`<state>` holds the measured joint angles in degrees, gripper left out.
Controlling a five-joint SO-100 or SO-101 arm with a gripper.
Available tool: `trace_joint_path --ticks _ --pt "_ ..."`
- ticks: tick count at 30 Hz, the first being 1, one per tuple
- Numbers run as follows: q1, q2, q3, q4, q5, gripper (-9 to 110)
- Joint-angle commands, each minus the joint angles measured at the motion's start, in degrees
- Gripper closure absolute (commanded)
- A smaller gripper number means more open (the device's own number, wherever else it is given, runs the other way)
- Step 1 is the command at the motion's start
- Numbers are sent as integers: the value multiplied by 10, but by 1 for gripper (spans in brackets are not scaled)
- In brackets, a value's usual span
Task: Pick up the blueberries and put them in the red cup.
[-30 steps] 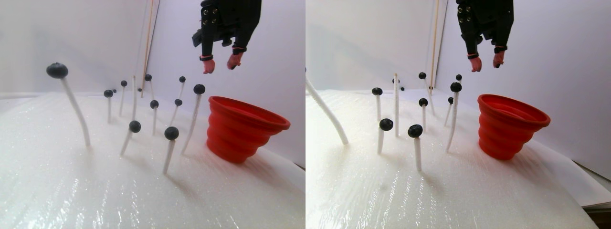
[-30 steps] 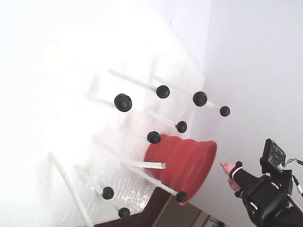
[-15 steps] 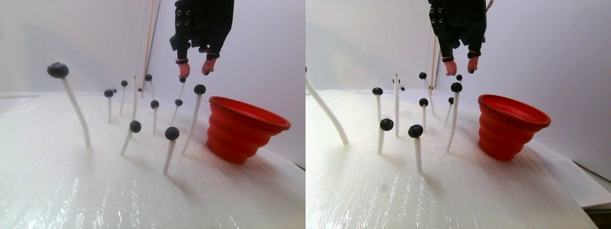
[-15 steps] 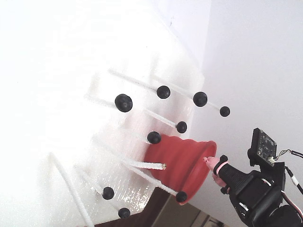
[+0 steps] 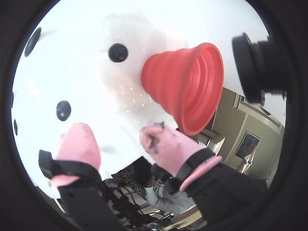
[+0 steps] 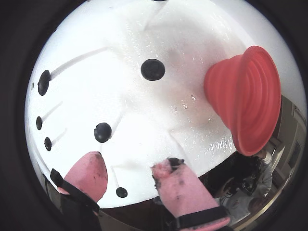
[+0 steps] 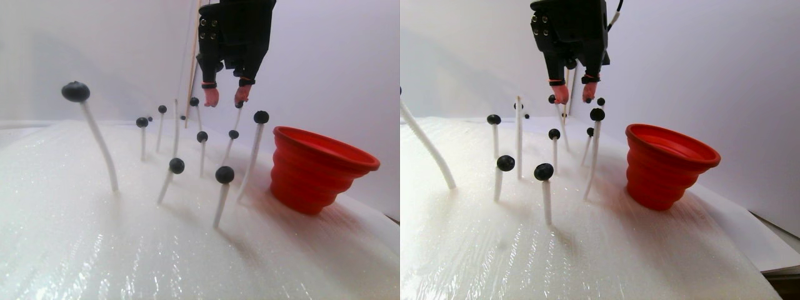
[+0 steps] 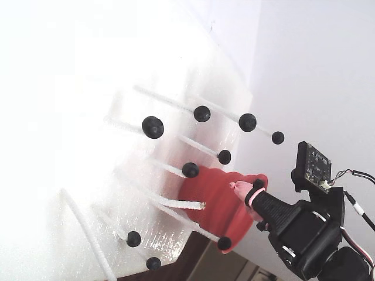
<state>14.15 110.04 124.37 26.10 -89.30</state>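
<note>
- The gripper (image 6: 130,173) hangs with its pink fingers spread, holding nothing.
- The blueberries (image 6: 153,69) sit on thin white rods (image 7: 101,147), seemingly all.
- The red cup (image 6: 245,98) is at 2 o'clock from the gripper in this wrist view.

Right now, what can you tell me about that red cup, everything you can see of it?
The red cup is a ribbed, plastic-looking funnel shape: stepped rings on a narrow base, flaring to a wide round rim. It stands upright on the white, glistening foam surface, mouth open upward, and no berries show inside from these angles. It sits to the right of the blueberries on white stalks in the stereo pair view. Nothing grips it; the pink-tipped gripper hangs above the stalks, away from it.
</note>
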Motion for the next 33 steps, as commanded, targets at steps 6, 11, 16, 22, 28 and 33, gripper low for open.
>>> trace_joint_path --ticks 6,11,16,22,28,33 --pt "-18 66 6 2 14 82" --pt "-25 56 9 1 19 82" --pt "-25 42 9 -6 18 82" --pt "-28 20 12 -22 13 82" --pt "-29 3 19 -36 10 82" --pt "-32 -18 24 -53 8 82"
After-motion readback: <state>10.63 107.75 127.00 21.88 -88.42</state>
